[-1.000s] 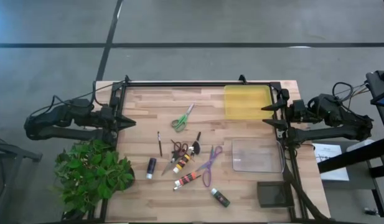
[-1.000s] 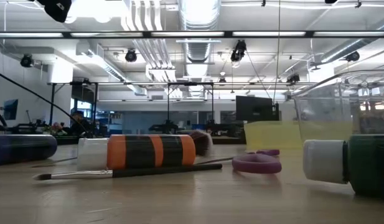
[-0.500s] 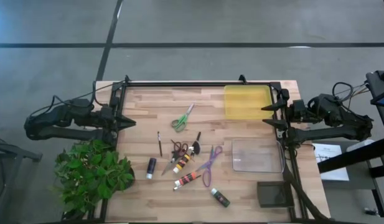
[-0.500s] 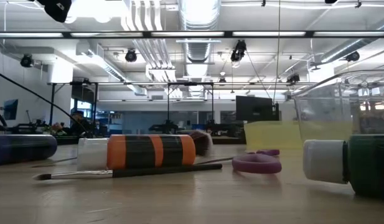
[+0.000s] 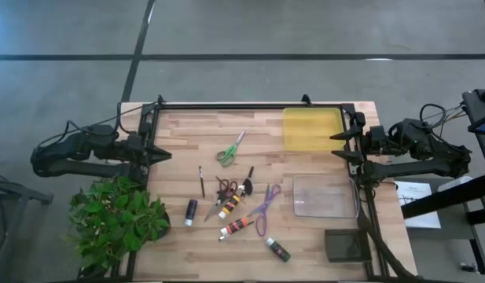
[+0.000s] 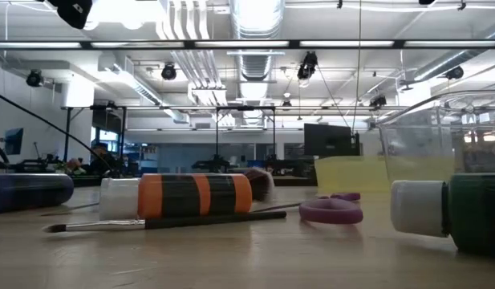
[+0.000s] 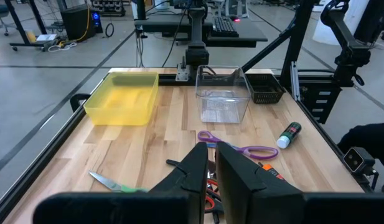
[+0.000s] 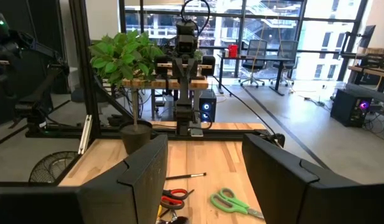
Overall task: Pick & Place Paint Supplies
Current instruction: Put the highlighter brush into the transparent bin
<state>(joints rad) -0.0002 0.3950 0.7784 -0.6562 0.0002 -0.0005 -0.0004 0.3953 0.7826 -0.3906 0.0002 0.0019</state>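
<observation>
Wooden table [image 5: 305, 236], paint supplies lying in the middle.
We see green scissors [image 5: 231, 148] pointing diagonally; left gripper [image 5: 159, 155] nearly closed, right gripper [image 5: 338, 146] half open; low view cuts the green tube [image 6: 452, 212].

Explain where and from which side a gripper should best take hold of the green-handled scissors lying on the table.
Probably from straight above, across the closed blades just beyond the handles. The green-handled scissors lie flat on the table, clear of other items, blades slanting toward the far edge.

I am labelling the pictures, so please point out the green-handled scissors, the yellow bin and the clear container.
green-handled scissors [image 5: 225, 155], high view, on the handles.
yellow bin [image 5: 312, 129], high view, on its bare floor.
clear container [image 5: 325, 196], high view, on its bare bottom.
</observation>
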